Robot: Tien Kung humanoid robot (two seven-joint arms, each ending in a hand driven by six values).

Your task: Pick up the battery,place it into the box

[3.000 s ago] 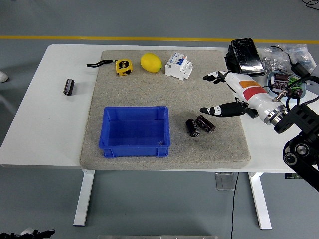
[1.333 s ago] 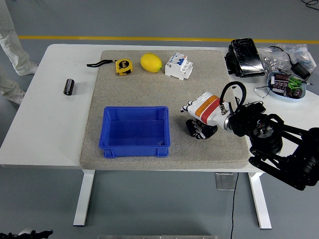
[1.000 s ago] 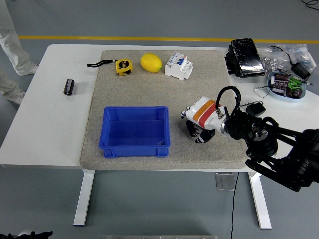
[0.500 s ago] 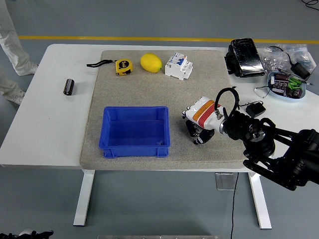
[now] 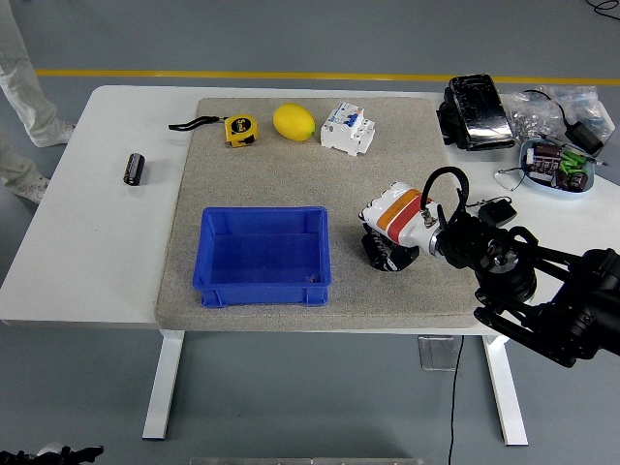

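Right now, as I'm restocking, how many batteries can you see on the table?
2 for certain: one battery on the bare table left of the mat, one under the right hand beside the blue box. Another may hide beneath that hand.

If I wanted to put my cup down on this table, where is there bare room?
The white tabletop left of the grey mat is bare except for one small battery. The mat's middle, between the lemon and the blue box, is free too. The far right corner is crowded with gear, and the right robot hand works beside the box.
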